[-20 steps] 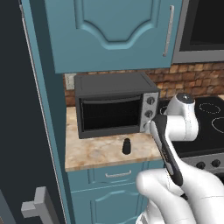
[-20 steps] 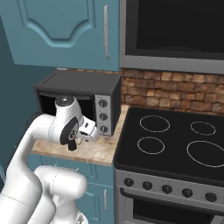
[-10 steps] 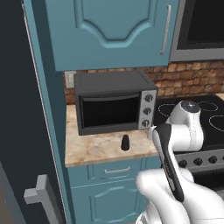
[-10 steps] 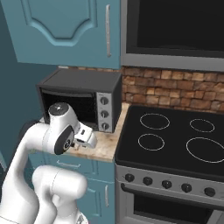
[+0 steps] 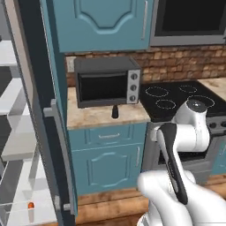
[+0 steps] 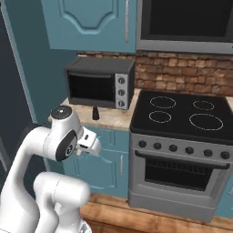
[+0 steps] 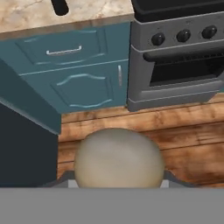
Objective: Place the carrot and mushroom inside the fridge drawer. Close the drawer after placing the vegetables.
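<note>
A pale beige round mushroom (image 7: 118,159) sits between the jaws of my gripper (image 7: 118,180), which is shut on it. The hand looks down at the wooden floor in front of the blue cabinets. From the right base view, my gripper (image 6: 92,144) hangs at cabinet height, left of the stove. A small orange carrot (image 5: 30,205) lies low down at the left in the open fridge, in what looks like the white fridge drawer (image 5: 15,214). The drawer's edges are cut off by the frame.
The dark grey fridge door (image 5: 42,110) stands open, between the fridge shelves and the counter (image 5: 101,117). On the counter are a toaster oven (image 5: 107,81) and a small dark shaker (image 5: 115,111). A black stove (image 6: 182,113) with its oven stands to the right. White fridge shelves (image 5: 11,92) show at the left.
The whole picture has shifted: the base has backed away from the counter, bringing the fridge into the left base view. The hand has come down from counter height to cabinet height.
</note>
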